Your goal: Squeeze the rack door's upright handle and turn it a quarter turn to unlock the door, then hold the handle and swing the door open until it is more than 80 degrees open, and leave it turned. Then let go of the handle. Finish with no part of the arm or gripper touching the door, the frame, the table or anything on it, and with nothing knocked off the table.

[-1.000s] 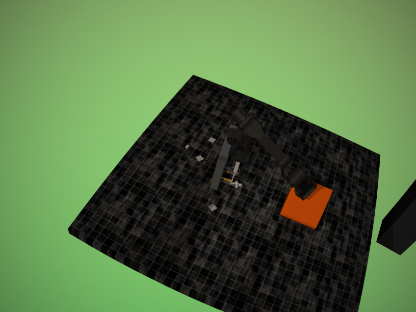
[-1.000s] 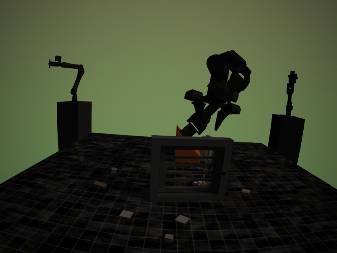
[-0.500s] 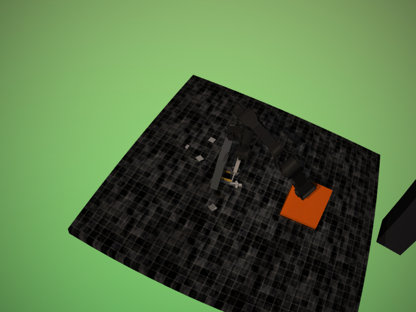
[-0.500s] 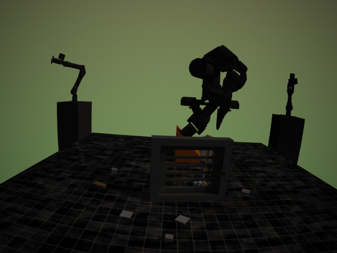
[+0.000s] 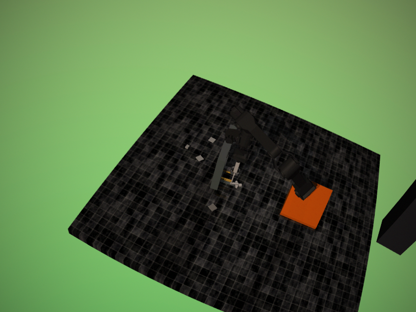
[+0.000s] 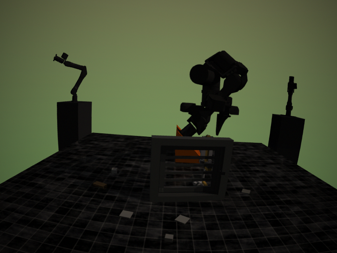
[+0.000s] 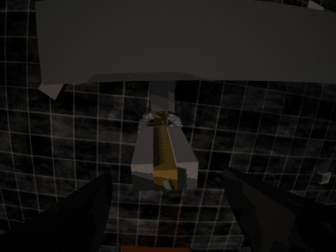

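Note:
The grey frame (image 5: 221, 166) (image 6: 155, 168) (image 7: 178, 43) stands upright. The barred door (image 6: 187, 164) looks shut in it. The upright handle (image 5: 236, 167) (image 6: 206, 153) (image 7: 144, 152), pale with a yellow middle strip, is on the arm's side of the door. My gripper (image 6: 209, 133) (image 7: 168, 179) is open above the handle, pointing down. In the wrist view the handle's top shows between the two fingers, a little left of centre, with a gap on both sides. I cannot tell how far above it the fingertips are. In the top view the arm hides the fingertips.
The orange base (image 5: 303, 215) (image 6: 186, 156) carries the arm. Pale tiles (image 5: 199, 158) (image 6: 126, 214) lie beyond the frame, another tile (image 5: 212, 207) (image 6: 246, 191) near its end. A brown block (image 6: 99, 184) and a small grey block (image 6: 114, 170) lie to one side. Other arms stand on pedestals behind.

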Available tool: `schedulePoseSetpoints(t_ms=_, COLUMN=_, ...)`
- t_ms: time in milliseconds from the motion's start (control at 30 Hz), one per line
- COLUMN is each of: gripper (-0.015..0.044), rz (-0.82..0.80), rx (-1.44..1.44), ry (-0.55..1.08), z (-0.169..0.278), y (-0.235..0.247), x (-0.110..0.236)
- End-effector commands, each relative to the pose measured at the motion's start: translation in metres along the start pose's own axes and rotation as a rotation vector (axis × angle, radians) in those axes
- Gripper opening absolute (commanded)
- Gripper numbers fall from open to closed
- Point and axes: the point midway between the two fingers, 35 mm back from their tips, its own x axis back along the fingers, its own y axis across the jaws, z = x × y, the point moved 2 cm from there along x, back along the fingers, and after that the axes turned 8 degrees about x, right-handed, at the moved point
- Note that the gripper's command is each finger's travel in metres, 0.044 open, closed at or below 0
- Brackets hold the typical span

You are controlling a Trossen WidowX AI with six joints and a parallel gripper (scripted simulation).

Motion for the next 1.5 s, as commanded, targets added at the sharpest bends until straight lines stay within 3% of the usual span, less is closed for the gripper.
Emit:
schedulePoseSetpoints(t_ms=0, gripper=0.0293, rz=-0.003, rx=-0.004, ry=0.002, z=0.0, y=0.0, x=-0.008)
schedulePoseSetpoints(t_ms=933, gripper=0.0293, rz=0.004, rx=0.001, ry=0.024, z=0.002, y=0.002, x=-0.051)
schedulePoseSetpoints(t_ms=1167, gripper=0.0109, rz=0.004, rx=0.001, ry=0.024, z=0.002, y=0.002, x=-0.051)
schedulePoseSetpoints(t_ms=1467, gripper=0.0049, rz=0.004, rx=0.001, ry=0.024, z=0.002, y=0.002, x=-0.051)
